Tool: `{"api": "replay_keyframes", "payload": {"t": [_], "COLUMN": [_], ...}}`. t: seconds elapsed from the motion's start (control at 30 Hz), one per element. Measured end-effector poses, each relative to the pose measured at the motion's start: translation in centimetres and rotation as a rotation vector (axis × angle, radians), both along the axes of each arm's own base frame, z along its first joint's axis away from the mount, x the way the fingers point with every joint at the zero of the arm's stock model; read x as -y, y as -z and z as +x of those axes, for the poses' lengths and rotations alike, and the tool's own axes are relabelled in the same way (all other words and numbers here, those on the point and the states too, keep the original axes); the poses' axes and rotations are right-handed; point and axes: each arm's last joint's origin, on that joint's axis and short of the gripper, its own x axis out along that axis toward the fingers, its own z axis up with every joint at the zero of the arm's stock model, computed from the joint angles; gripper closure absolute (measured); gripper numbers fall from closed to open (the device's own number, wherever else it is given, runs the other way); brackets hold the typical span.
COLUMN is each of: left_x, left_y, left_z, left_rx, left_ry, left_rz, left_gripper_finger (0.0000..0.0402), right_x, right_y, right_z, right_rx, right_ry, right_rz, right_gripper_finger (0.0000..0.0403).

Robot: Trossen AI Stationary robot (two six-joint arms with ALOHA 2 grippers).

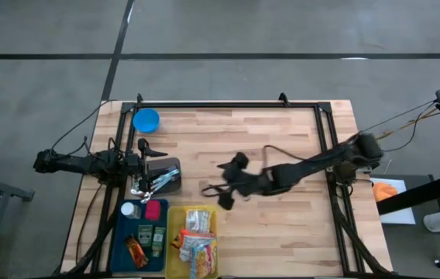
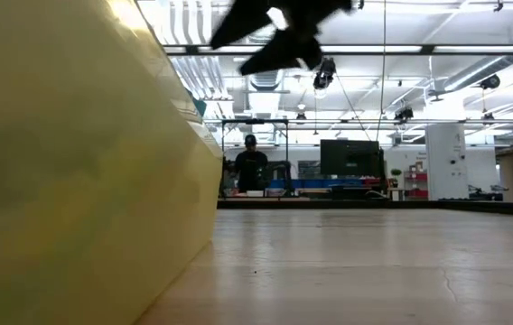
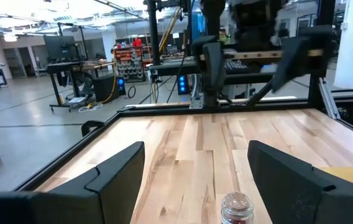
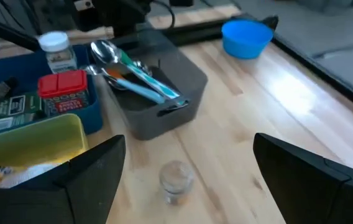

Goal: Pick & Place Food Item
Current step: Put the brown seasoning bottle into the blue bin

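A small clear jar (image 4: 176, 180) with a dark red filling (image 3: 235, 209) stands upright on its base on the wooden table (image 1: 282, 232), just to the right of the grey utensil caddy (image 1: 167, 177). My right gripper (image 1: 226, 183) hovers open above and to the right of the jar, fingers slanting down toward it, clear of it; in the low view it shows as a dark shape (image 2: 284, 27) at the top. My left gripper (image 3: 195, 180) waits open and level at the table's left edge (image 1: 144, 163), touching nothing.
A blue bin (image 1: 124, 246) with packets and a small bottle, and a yellow bin (image 1: 172, 249) of snack packs, stand at the near left. The caddy holds spoons (image 4: 133, 71). A blue bowl (image 1: 146, 120) sits at the far left. Bare wood lies to the right.
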Motion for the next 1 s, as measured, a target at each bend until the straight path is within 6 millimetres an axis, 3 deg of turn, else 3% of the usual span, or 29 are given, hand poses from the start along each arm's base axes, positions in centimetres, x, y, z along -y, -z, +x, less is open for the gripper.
{"api": "replay_keyframes", "payload": {"t": [0.5, 0.73, 1.0], "left_x": [0.0, 0.0, 0.0], "left_y": [0.0, 0.0, 0.0], "left_z": [0.0, 0.0, 0.0], "left_rx": [0.0, 0.0, 0.0], "left_ry": [0.0, -0.001, 0.0], "left_rz": [0.002, 0.002, 0.001], "left_gripper_finger": [0.0115, 0.0115, 0.0115], "right_x": [4.1, 5.3, 6.3], "right_y": [4.2, 5.2, 6.3], "right_z": [-15.4, -19.9, -23.5], "right_rx": [0.249, 0.311, 0.398], "right_ry": [-0.048, -0.051, -0.079], "right_rz": [-0.013, -0.006, -0.022], "right_gripper_finger": [0.0052, 0.0052, 0.0052]}}
